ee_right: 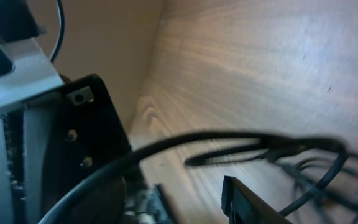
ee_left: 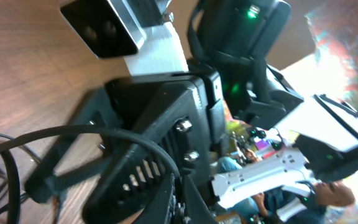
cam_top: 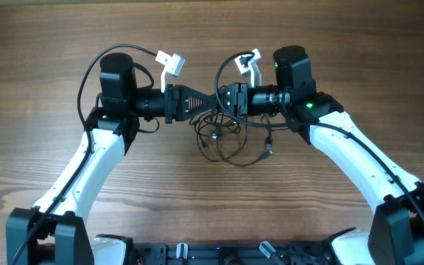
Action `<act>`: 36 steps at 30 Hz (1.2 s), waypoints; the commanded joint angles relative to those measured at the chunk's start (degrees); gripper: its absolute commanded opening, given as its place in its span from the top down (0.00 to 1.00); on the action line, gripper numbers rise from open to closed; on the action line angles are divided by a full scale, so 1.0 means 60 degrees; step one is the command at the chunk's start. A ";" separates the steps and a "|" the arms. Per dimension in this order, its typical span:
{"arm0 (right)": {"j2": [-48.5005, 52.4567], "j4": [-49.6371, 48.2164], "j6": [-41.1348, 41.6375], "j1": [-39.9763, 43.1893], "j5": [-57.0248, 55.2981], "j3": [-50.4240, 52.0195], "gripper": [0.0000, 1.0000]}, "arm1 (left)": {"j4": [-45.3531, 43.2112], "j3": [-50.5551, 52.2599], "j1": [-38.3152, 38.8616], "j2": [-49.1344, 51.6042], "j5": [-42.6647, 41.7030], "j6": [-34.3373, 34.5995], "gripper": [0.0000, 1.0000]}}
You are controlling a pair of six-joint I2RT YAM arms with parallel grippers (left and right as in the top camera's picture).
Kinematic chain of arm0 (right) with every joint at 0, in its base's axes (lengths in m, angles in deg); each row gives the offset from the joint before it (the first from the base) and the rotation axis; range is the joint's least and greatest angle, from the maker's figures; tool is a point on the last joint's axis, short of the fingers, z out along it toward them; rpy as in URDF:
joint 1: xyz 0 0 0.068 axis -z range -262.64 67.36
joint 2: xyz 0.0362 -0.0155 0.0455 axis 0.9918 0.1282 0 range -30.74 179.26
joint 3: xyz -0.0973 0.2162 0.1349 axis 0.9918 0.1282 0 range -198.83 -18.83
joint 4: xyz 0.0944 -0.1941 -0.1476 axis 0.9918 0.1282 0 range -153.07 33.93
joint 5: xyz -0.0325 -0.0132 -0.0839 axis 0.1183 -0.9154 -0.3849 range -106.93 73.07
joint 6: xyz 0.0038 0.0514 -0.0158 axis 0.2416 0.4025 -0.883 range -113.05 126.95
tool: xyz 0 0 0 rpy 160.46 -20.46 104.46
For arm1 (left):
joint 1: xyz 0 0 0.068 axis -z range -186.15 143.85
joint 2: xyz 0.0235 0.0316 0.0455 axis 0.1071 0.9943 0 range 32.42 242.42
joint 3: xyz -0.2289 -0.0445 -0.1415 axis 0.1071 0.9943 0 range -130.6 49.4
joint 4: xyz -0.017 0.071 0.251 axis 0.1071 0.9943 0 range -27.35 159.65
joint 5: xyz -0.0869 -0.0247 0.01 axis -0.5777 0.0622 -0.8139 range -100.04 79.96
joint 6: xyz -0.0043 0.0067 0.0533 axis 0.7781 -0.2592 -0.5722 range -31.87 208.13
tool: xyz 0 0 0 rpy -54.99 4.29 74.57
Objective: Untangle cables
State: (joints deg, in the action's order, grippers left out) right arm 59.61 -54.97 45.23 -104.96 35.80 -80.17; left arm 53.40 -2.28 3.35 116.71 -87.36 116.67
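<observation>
The cables (cam_top: 230,140) hang as a loose tangle of thin black cords above the wooden table (cam_top: 50,44), just below the spot where my two grippers meet tip to tip. My left gripper (cam_top: 209,101) points right with its fingers pressed together, shut, with a cord pinched between them. In its wrist view the closed left gripper (ee_left: 179,206) sits right against the right gripper's black body, with cable loops (ee_left: 5,162) at the left. My right gripper (cam_top: 228,100) stands open; in its wrist view a black cable loops across the middle, and cords (ee_right: 328,168) trail at the right.
Thicker black cables (cam_top: 223,70) wired to the arms loop over each wrist. White camera mounts (cam_top: 171,62) stick out behind both grippers. The arm bases stand at the front edge (cam_top: 219,254).
</observation>
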 commanded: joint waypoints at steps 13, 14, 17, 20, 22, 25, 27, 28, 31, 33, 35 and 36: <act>0.0127 0.0568 0.4834 -0.0750 -0.2914 -0.0135 0.48 | -0.0266 -0.0029 0.0820 -0.0175 0.0787 0.0437 0.96; 0.0127 0.0561 0.5016 -0.0750 -0.3005 -0.0135 0.48 | -0.0393 -0.0029 0.0820 -0.0175 0.0790 0.0627 0.96; 0.0127 0.0532 0.5544 -0.0750 -0.3071 -0.0135 0.48 | -0.0907 -0.0029 0.0820 -0.0178 0.0790 0.1257 0.96; 0.0127 0.0339 0.5894 -0.0750 -0.3071 -0.0135 0.48 | -0.1719 -0.0029 0.0820 -0.0197 0.0794 0.2127 0.96; 0.0127 0.0102 0.5894 -0.0750 -0.3067 -0.0135 0.48 | -0.2433 -0.0029 0.0820 -0.0211 0.0790 0.2758 0.96; 0.0127 -0.0244 0.5905 -0.0750 -0.3067 -0.0135 0.48 | -0.3428 -0.0029 0.0816 -0.0248 0.0794 0.3687 0.96; 0.0127 -0.0463 0.5909 -0.0750 -0.3067 -0.0135 0.48 | -0.3901 -0.0029 0.0812 -0.0248 0.0790 0.4211 0.96; 0.0127 -0.0608 0.5909 -0.0750 -0.3042 -0.0135 0.48 | -0.4065 -0.0029 0.0809 -0.0248 0.0794 0.4408 0.96; 0.0124 -0.0783 0.5989 -0.0750 -0.2947 -0.0135 0.57 | -0.4065 -0.0029 0.0809 -0.0244 0.0790 0.4397 0.96; 0.0124 -0.0772 0.6047 -0.0750 -0.2776 -0.0135 0.74 | -0.4062 -0.0029 0.0809 -0.0244 0.0790 0.4393 0.96; 0.0124 -0.0714 0.6040 -0.0750 -0.2663 -0.0135 0.95 | -0.4062 -0.0029 0.0809 -0.0244 0.0790 0.4390 0.96; 0.0124 -0.0703 0.6043 -0.0750 -0.2630 -0.0135 0.96 | -0.4058 -0.0029 0.0809 -0.0244 0.0790 0.4379 0.96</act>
State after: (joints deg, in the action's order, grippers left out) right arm 59.72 -59.35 80.82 -109.23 19.06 -80.17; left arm 29.59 -2.17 8.05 116.62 -81.07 141.50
